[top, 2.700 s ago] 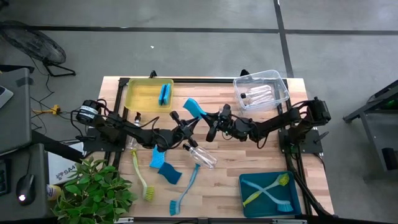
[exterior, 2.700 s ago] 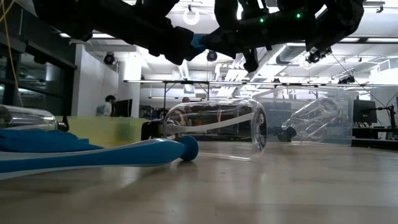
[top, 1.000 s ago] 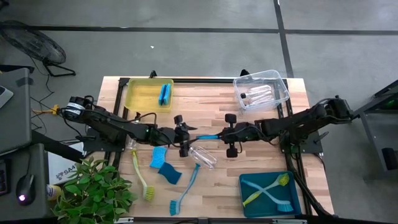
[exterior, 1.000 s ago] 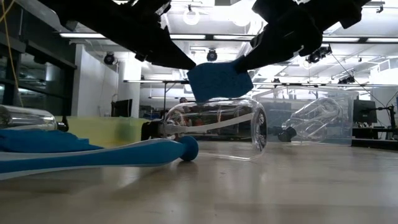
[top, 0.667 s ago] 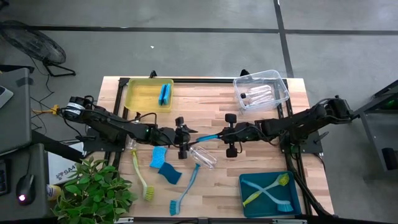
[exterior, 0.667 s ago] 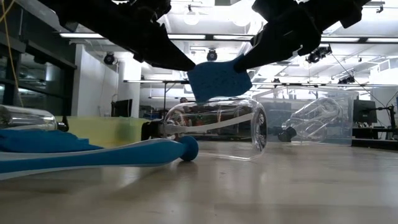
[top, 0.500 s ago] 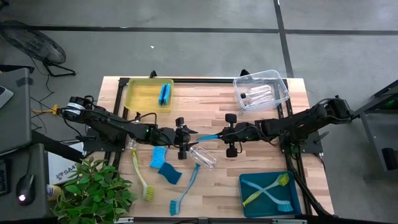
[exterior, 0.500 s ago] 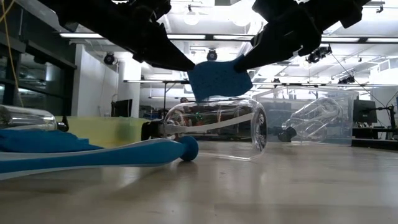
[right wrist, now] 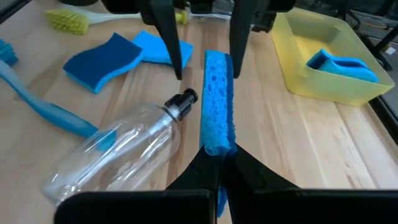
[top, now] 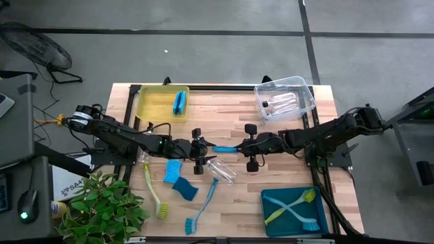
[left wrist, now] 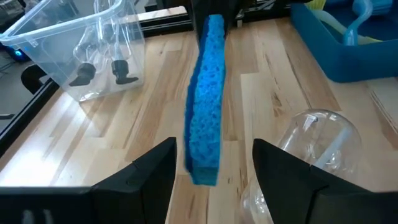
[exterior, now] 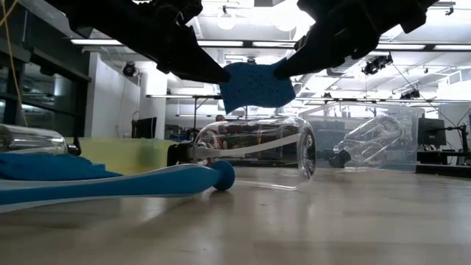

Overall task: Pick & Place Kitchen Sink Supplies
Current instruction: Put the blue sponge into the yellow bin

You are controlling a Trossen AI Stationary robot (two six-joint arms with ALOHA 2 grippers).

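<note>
A blue sponge [top: 224, 148] hangs over the middle of the table, standing on edge above a clear bottle [top: 222, 171] that lies on its side. My right gripper [top: 239, 147] is shut on the sponge's right end. My left gripper [left wrist: 212, 148] is open. Its two fingers [left wrist: 155, 165] stand on either side of the sponge's free end [left wrist: 203, 169], with a gap showing on both sides. Two more blue sponges [top: 180, 177], a yellow-green brush [top: 153, 190] and a blue brush [top: 202, 207] lie on the table at the near left. My right gripper pinches the sponge's end nearest it [right wrist: 216, 142] between its two fingers, one on each broad face. The fingers come from the table's right, slanting slightly down, in line with the sponge's length. The sponge is lifted clear and sticks out toward my left gripper.
A yellow bin [top: 161, 103] at the far left holds two blue sponges. A clear bin [top: 285, 98] at the far right holds bottles. A teal bin [top: 293, 210] at the near right holds brushes. A leafy plant [top: 102, 210] stands off the table's near left corner.
My right gripper has turned and come down. The sponge in it now sits lower above the bottle and more level between my left gripper's fingers. Both arms have moved.
</note>
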